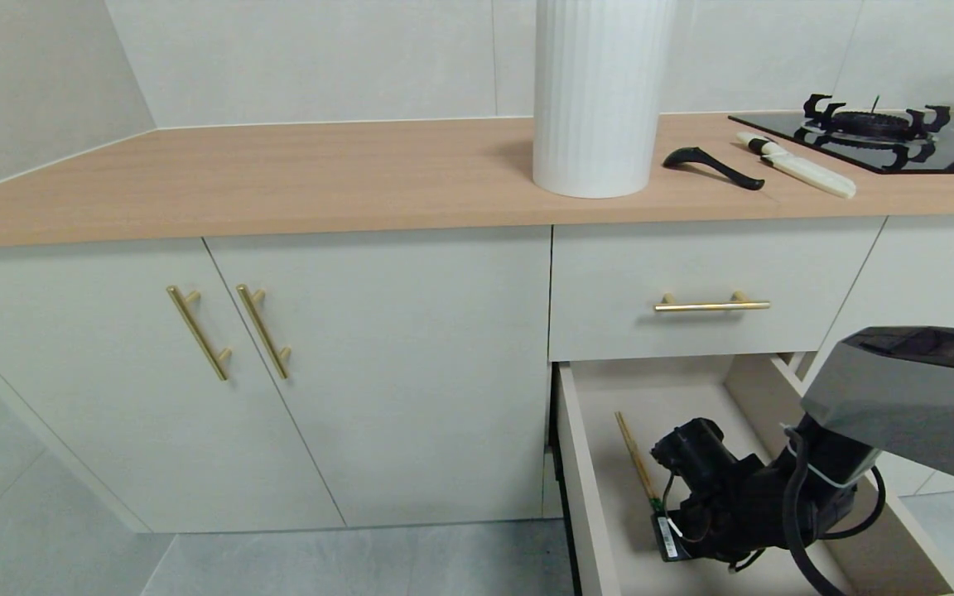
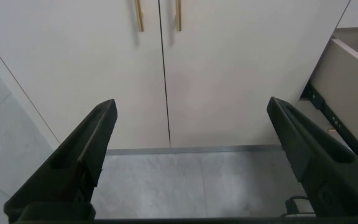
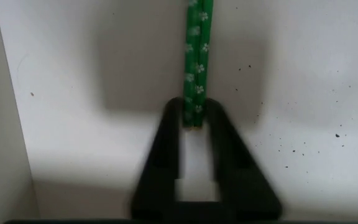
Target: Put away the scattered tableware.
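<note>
Right end effector (image 3: 194, 113) pinching two chopsticks (image 3: 197, 50) in drawer (image 1: 583, 480), left end effector (image 2: 191, 107) agape, one knife (image 1: 804, 170), one black ladle (image 1: 686, 157)

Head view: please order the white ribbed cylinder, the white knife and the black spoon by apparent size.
Largest: white ribbed cylinder.
Then white knife, then black spoon.
</note>
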Controlling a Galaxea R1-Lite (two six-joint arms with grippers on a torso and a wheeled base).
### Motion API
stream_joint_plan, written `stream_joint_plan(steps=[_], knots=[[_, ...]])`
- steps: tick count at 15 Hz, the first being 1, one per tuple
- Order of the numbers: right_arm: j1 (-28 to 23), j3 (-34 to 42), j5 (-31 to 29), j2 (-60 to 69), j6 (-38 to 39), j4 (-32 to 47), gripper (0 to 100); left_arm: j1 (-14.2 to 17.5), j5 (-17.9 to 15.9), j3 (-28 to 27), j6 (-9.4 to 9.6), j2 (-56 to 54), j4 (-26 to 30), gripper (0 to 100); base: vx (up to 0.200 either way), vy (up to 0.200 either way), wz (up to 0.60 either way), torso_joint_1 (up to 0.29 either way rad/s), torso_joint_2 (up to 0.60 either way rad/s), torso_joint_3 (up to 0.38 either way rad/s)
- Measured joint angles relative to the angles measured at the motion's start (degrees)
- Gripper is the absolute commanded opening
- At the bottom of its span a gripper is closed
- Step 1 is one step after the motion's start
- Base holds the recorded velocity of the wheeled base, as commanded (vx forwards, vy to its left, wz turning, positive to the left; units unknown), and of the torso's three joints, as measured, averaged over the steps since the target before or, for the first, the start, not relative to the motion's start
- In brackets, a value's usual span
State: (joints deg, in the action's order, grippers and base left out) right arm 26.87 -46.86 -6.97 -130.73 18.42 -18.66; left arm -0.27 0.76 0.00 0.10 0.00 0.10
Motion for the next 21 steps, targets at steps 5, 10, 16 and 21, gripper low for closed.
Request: stream_joint_plan(steps=[5, 10, 16, 21], knots=[[0.0, 0.2, -0.7, 0.7, -0.1, 0.2, 100, 0.0, 0.0, 0.0, 0.00, 0.0, 0.0, 100, 0.000, 0.000, 0.00, 0.000, 0.00, 0.000], [-0.5, 1.7, -4.5, 12.3, -1.0, 0.6, 100, 0.0, 0.0, 0.0, 0.00, 0.0, 0.0, 100, 0.000, 0.000, 0.00, 0.000, 0.00, 0.000], [-5.6, 3.4, -8.2, 34.4, -8.7, 0.3, 100, 0.0, 0.0, 0.0, 0.00, 0.0, 0.0, 100, 0.000, 0.000, 0.00, 0.000, 0.00, 0.000], [-7.0, 4.1, -8.5, 42.1, -11.8, 0.2, 100, 0.0, 0.0, 0.0, 0.00, 0.0, 0.0, 100, 0.000, 0.000, 0.00, 0.000, 0.00, 0.000]])
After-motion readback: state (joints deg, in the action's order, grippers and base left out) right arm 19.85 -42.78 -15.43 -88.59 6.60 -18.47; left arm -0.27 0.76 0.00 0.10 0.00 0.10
